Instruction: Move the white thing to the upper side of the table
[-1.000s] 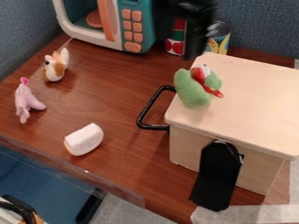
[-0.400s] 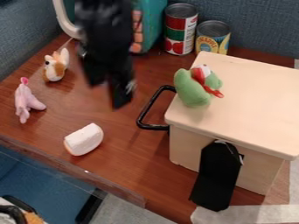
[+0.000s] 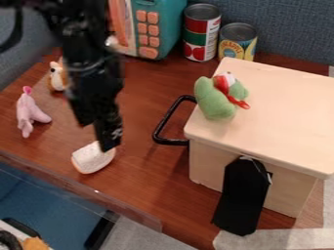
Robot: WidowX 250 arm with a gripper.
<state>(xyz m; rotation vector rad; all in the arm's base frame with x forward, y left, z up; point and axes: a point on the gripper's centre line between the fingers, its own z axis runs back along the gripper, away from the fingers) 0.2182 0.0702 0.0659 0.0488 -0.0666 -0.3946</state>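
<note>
The black gripper hangs over the lower left part of the table, its fingers apart. One fingertip overlaps the upper right edge of the white thing, a short, rounded block lying on its side near the table's front edge. Nothing shows held between the fingers. Whether that fingertip touches the block or is just above it, I cannot tell. Brown wood covers the table, whose upper side lies toward the toy microwave.
A pink toy and an orange-white toy are at the left. Along the back stand a teal microwave and two cans. At right, a pale box with a black handle carries a green plush.
The arm has swung from the back right over to the left, then come down and forward to the white thing. The white thing and the toys have stayed put.
</note>
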